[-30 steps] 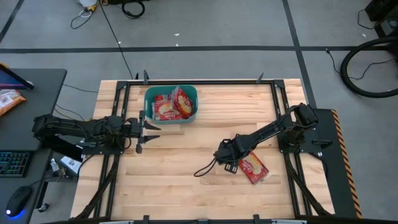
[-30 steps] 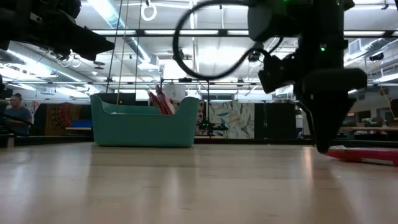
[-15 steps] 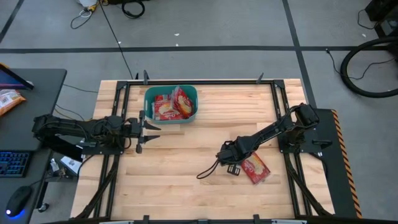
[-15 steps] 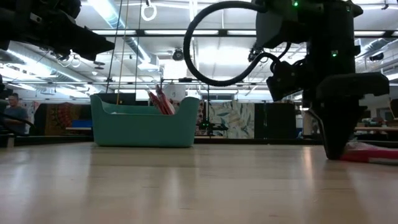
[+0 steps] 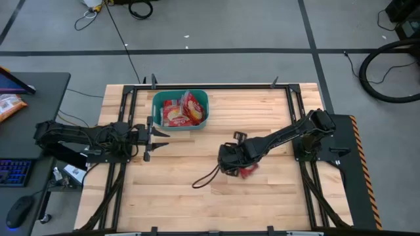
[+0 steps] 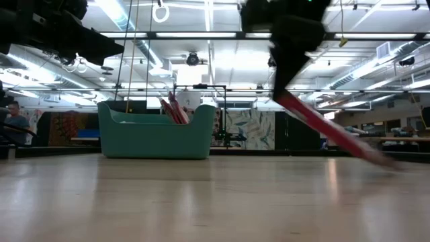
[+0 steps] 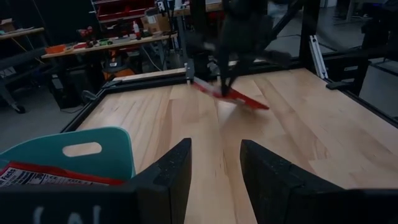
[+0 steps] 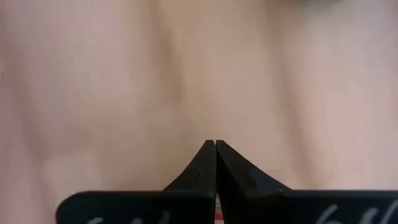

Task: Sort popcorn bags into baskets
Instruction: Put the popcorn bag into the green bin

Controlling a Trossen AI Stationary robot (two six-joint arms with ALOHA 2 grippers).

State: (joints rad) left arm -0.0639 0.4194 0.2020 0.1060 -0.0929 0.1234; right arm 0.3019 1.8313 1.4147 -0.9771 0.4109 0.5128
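Carry step: right gripper (image 5: 231, 164), fingers clamped on a red popcorn bag (image 6: 329, 128), lifts it over mid-table; next, swing to the teal basket (image 5: 157, 105) and release; left gripper (image 5: 155, 136), fingers apart, waits beside it.

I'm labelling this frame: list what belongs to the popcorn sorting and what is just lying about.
Job:
held popcorn bag, pinched in the right gripper
bags already in the teal basket
left gripper, open, beside the basket

Lying about:
orange snack bag, keyboard and mouse on the side desk
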